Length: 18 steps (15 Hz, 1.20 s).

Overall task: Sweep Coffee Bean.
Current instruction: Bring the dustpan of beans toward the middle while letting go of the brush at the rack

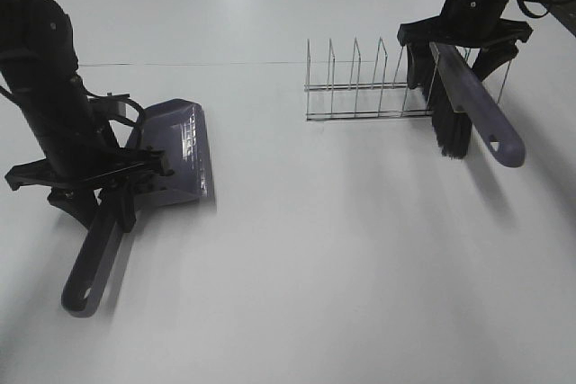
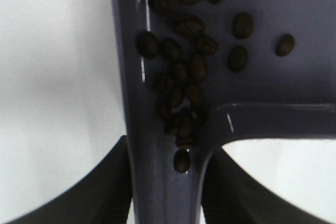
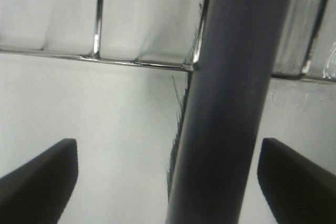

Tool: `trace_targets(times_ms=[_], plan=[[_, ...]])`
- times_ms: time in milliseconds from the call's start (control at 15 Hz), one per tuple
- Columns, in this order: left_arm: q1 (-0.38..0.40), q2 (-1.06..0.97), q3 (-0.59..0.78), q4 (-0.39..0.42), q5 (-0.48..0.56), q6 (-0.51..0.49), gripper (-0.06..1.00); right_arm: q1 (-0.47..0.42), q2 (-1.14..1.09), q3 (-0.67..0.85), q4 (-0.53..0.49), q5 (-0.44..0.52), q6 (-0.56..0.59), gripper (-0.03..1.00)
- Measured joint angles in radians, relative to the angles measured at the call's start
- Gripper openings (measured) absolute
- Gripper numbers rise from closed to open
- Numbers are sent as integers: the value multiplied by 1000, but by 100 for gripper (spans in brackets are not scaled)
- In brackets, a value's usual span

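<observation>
Plainly, left gripper point(image 2: 168, 148): clamped on the neck of the dustpan point(image 1: 175, 146), one finger pressed to each side of the handle.
Coffee beans point(image 2: 184, 72): all lying inside the dustpan, just past the left fingertips. Most are bunched along one side wall where the pan narrows into the handle. A few sit loose further out (one has slid into the neck, almost between the fingers).
Dustpan: flat on the white table point(image 1: 315, 267), its mouth pointing away from the left gripper and its handle trailing back under it.
Right gripper point(image 3: 167, 148): spread wide, with neither finger touching anything.
Brush point(image 1: 477, 105): its handle runs up between the right fingers, nearer one than the other, with a clear gap on both sides. The black bristles point(image 1: 450, 128) point down below the gripper.
Wire rack point(image 1: 355, 87): just beyond the right fingers. The brush sits at its end and the handle crosses a wire rail; I cannot tell whether it leans on it.
</observation>
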Motion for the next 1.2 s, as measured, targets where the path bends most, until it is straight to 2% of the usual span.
trace_targets(times_ms=[133,267,467,667,1067,1133,1200], plan=[[0,0,0,-1,19,0,34,0,-56,-2,-11,0,0,87],[0,0,0,-1,21,0,34,0,-165,-2,-30,-4,0,88],[0,0,0,-11,-4,0,34,0,-321,66,72,-8,-5,87],[0,2,1,-29,-51,4,34,0,-470,226,118,-8,-69,87],[0,53,-2,-36,-161,7,34,0,-850,717,121,-8,-138,87],[0,56,-2,-36,-171,7,34,0,-885,754,121,-7,-138,87],[0,60,-8,-38,-195,7,34,0,-1025,872,121,-7,-139,87]])
